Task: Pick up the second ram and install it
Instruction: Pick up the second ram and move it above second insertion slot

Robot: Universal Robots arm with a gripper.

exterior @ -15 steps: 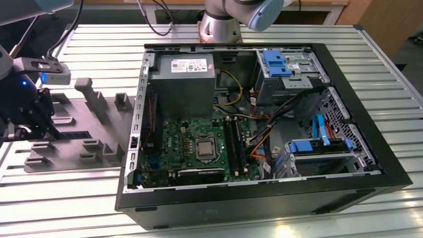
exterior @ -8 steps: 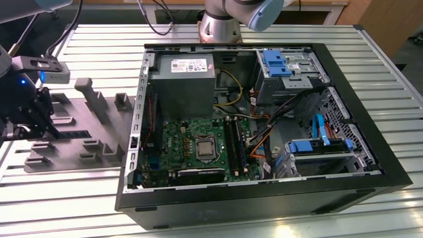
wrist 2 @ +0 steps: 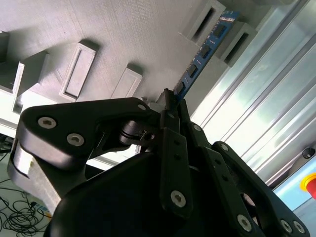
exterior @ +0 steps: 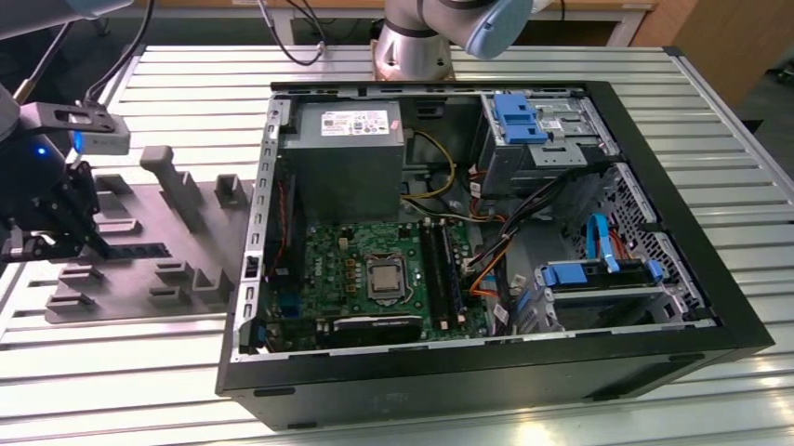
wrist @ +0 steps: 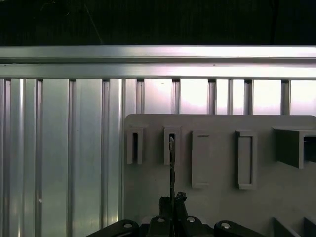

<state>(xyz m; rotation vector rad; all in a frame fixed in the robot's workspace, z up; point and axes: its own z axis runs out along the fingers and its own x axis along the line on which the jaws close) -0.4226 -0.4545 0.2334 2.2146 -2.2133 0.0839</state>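
Right, exterior view first: the gripper (exterior: 74, 246) sits low at the exterior view's left, over the grey tray (exterior: 130, 218) and well apart from the open computer case (exterior: 496, 372) in the middle. A dark strip hangs over the tray right at its fingertips. That is the second ram (exterior: 134, 249), nowhere near the motherboard (exterior: 329, 269) or the memory slots (exterior: 443, 269) beside the processor socket. The tray is parked just beside the case, presumably to keep the carry short.

On to the second wrist view, the telling one. The gripper (wrist 2: 170, 98) is clenched on the near end of the second ram (wrist 2: 205, 49), with its black fingers (wrist 2: 174, 143) pinching the board across its flat faces. The blue stick stands on edge and runs away above a pair of raised blocks (wrist 2: 212, 19), its far end free. Only the gripper keeps it upright, with fingers closed on either side.

First wrist view now: the second ram (wrist: 171, 163) reads as a thin line seen edge-on. It runs from the gripper (wrist: 173, 200) straight over a slotted block (wrist: 171, 145) on the grey tray (wrist: 217, 123), in line with the fingers. The ribbed metal table (wrist: 74, 148) lies beyond. By the look of it, the stick is gripped and already lifted out.
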